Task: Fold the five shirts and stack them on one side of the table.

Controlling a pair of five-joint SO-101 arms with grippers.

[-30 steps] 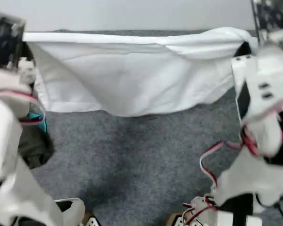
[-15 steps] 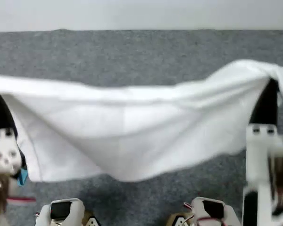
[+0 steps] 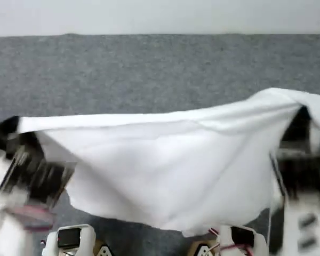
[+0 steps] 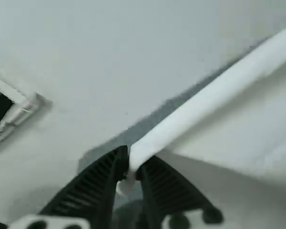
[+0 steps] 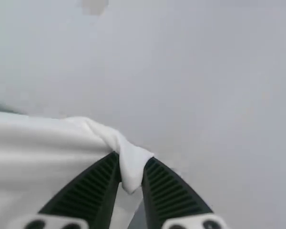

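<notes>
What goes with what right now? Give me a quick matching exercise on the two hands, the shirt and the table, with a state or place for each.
Things:
1. left hand
2. right hand
3. white shirt
4. table

States or places:
A. grey, lying under the shirt
B. shut on a bunched corner of the shirt
C. held up and spread between the two hands
D. shut on a long rolled edge of the shirt

Pairs: 1-D, 2-B, 3-C, 4-A.

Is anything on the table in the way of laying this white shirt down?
Nothing visible does. The left claw and right claw pinch the top edge of the white shirt above the grey table; the part under the hanging cloth is hidden.
</notes>
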